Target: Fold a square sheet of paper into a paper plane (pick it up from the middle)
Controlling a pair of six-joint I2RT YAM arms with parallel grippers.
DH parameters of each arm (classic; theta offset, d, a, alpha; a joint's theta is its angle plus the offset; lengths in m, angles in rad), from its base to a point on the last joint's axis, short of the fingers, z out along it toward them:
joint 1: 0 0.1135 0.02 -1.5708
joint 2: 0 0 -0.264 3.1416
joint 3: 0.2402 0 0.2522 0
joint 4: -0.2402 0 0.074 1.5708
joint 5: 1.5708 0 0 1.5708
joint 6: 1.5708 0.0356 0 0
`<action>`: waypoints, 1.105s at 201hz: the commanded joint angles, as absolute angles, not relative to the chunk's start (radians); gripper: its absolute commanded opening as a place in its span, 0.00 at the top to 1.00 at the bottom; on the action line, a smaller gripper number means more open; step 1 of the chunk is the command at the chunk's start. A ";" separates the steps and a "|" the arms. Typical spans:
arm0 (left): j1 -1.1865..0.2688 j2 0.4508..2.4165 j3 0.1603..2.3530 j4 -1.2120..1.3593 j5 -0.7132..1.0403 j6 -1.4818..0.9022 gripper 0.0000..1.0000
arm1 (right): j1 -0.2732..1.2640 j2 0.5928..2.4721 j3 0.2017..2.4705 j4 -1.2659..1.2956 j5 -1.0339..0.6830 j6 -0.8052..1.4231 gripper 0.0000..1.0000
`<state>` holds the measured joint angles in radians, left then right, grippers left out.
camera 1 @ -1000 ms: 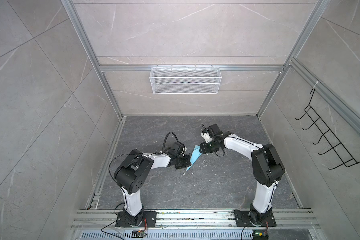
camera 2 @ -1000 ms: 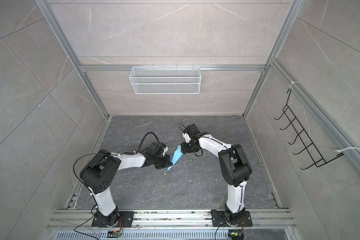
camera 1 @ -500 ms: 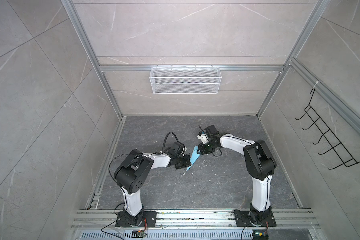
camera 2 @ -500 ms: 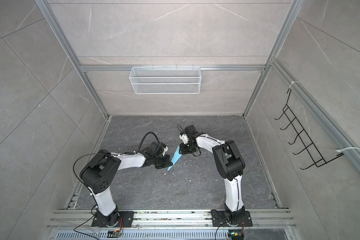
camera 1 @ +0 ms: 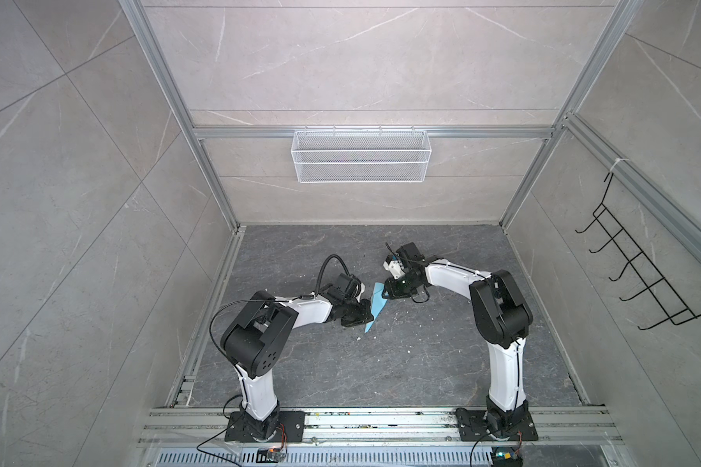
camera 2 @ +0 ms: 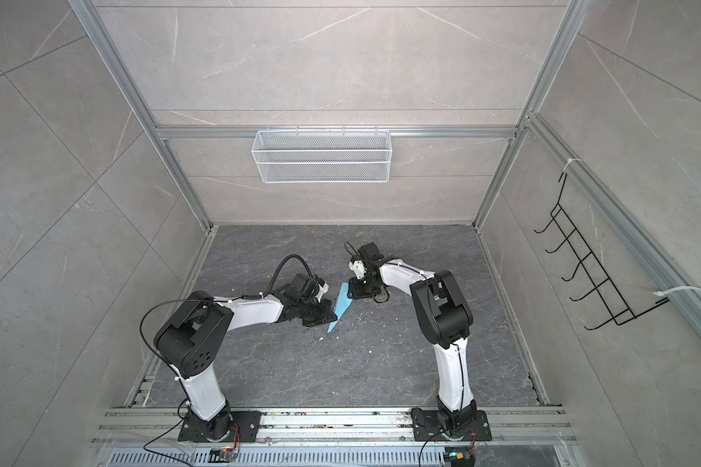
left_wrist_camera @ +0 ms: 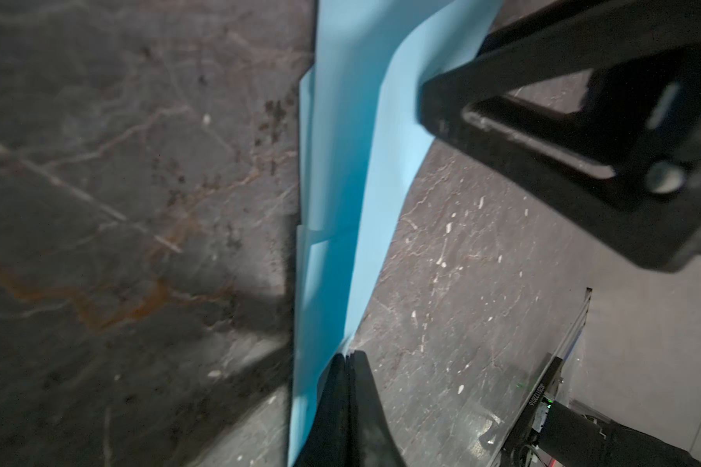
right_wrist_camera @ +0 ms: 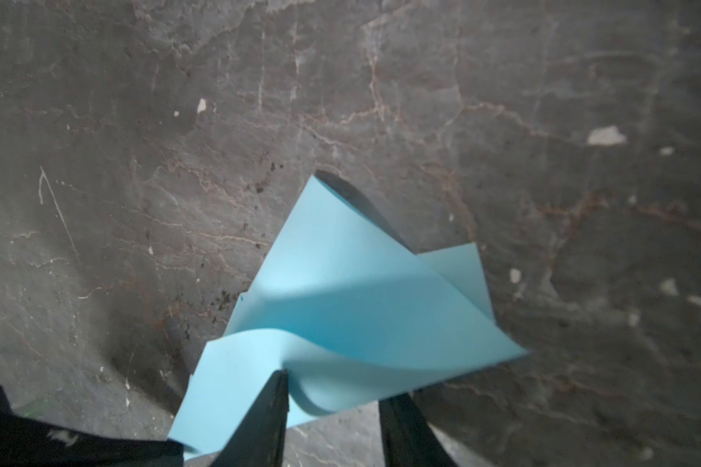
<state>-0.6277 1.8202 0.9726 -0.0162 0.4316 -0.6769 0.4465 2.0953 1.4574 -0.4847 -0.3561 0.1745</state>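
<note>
Left wrist: my left fingers (left_wrist_camera: 367, 408) clamp the paper (left_wrist_camera: 340, 194). Narrowed around its flap (right_wrist_camera: 332, 384), right fingers (right_wrist_camera: 268, 420) stay apart; crease pending.

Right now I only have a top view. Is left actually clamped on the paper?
Observer: Yes. The left wrist view shows the left gripper shut on one edge of the paper.
Operator: Right closed too?
Observer: No. In the right wrist view the right gripper has its jaws apart. A curl of the paper lies between them and does not look pinched.
Operator: Paper flat?
Observer: No. It is folded in layers, and one corner is lifted off the table, with a shadow under it.
</note>
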 commanded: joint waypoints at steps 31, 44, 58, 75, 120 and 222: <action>-0.624 1.874 1.083 0.025 0.425 -0.669 0.97 | 0.448 2.156 1.463 -0.573 -0.272 0.211 0.57; -0.624 1.894 1.104 0.012 0.409 -0.671 0.98 | 0.450 2.157 1.461 -0.576 -0.264 0.215 0.57; -0.624 1.910 1.123 -0.002 0.384 -0.667 0.98 | 0.451 2.157 1.456 -0.574 -0.261 0.220 0.57; -0.625 1.936 1.147 -0.025 0.372 -0.666 0.99 | 0.452 2.158 1.451 -0.571 -0.259 0.226 0.56; -0.626 1.970 1.156 -0.070 0.313 -0.666 1.00 | 0.456 2.159 1.449 -0.571 -0.259 0.235 0.54; -0.626 1.967 1.071 -0.099 0.224 -0.690 1.00 | 0.422 1.950 1.357 -0.381 -0.404 0.277 0.49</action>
<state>-0.6308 1.9636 1.1244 -0.0292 0.3126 -0.6807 0.4484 2.0651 1.4315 -0.4713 -0.3382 0.2478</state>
